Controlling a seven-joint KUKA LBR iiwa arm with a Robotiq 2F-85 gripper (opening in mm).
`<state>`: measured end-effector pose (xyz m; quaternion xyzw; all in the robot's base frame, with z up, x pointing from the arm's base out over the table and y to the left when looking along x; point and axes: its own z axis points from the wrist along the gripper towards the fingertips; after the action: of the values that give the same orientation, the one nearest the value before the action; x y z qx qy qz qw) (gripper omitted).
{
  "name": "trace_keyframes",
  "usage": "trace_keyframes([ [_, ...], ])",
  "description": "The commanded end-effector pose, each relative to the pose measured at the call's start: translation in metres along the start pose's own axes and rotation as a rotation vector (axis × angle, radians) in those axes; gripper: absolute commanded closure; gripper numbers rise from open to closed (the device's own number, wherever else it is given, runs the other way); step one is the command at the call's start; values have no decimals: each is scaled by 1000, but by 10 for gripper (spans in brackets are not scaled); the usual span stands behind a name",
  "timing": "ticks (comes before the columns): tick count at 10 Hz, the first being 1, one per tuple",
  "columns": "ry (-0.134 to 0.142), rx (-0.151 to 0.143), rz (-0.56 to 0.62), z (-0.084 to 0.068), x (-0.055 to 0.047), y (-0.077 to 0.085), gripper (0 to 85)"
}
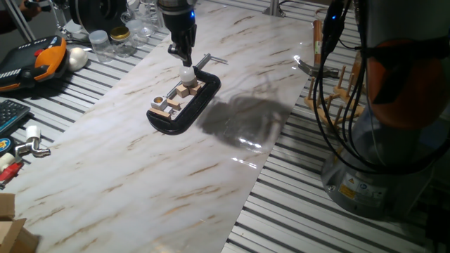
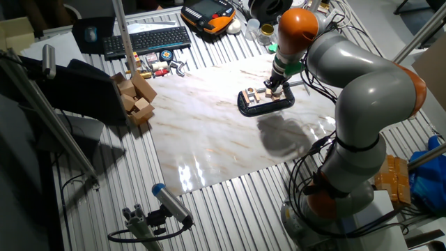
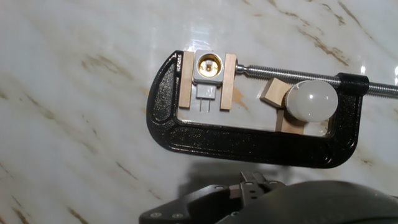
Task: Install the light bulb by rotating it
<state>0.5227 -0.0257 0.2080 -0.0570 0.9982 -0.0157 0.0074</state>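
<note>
A black C-clamp (image 1: 184, 111) lies on the marble board (image 1: 140, 176). In the hand view the clamp (image 3: 249, 142) holds a grey socket with a brass contact (image 3: 209, 65) between two wooden blocks. The white frosted light bulb (image 3: 311, 101) rests on small wooden pieces at the clamp's screw end, apart from the socket. It also shows in one fixed view (image 1: 186, 72). My gripper (image 1: 181, 56) hangs well above the bulb and off to its side, is shut and holds nothing. In the other fixed view the gripper (image 2: 274, 82) is over the clamp (image 2: 265, 104).
An orange-black pendant (image 1: 42, 60), a white egg-shaped ball (image 1: 77, 58) and jars (image 1: 105, 42) lie at the back left. A wooden rack (image 1: 337, 81) stands to the right. Wooden blocks (image 2: 136, 97) and a keyboard (image 2: 146, 40) lie beyond the board.
</note>
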Motion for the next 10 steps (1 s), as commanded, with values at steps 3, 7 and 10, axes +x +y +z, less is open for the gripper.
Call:
trace_keyframes([
  [3, -4, -3, 1, 4, 0, -2, 850],
  [7, -8, -5, -5, 9, -3, -7, 850],
  [10, -14, -6, -8, 14, -4, -9, 850],
])
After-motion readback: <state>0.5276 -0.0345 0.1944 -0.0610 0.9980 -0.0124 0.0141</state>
